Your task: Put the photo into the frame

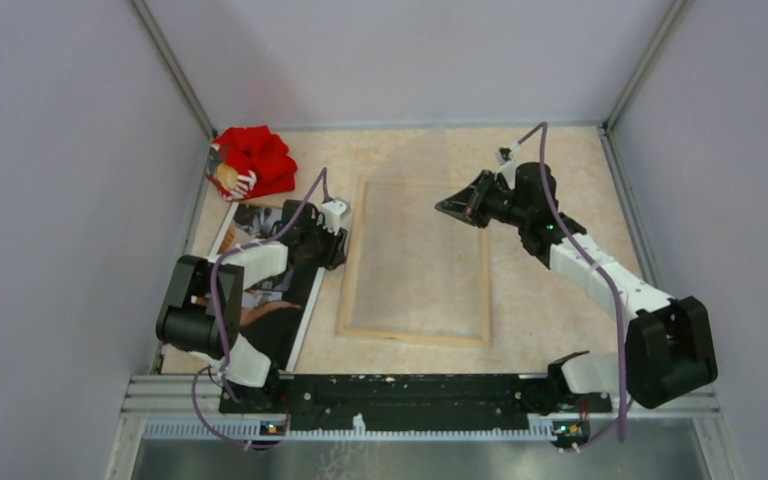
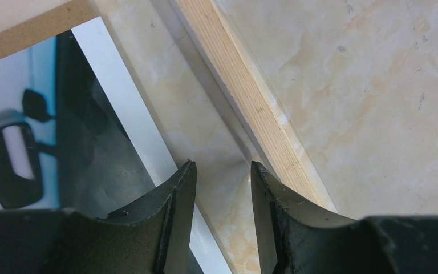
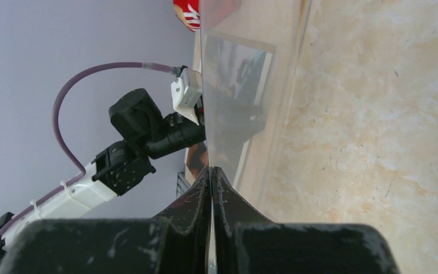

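Below the half-open, empty left claw (image 2: 222,171): desk (image 2: 182,97), photo (image 2: 80,131) leftward, frame (image 2: 245,91) rightward; right claw (image 3: 211,170) pinches a clear sheet (image 3: 242,108).

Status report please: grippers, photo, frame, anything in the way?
Left gripper open, empty, over gap between photo and frame. Right gripper shut on clear sheet, raised over frame. Photo lies beside frame, not in.
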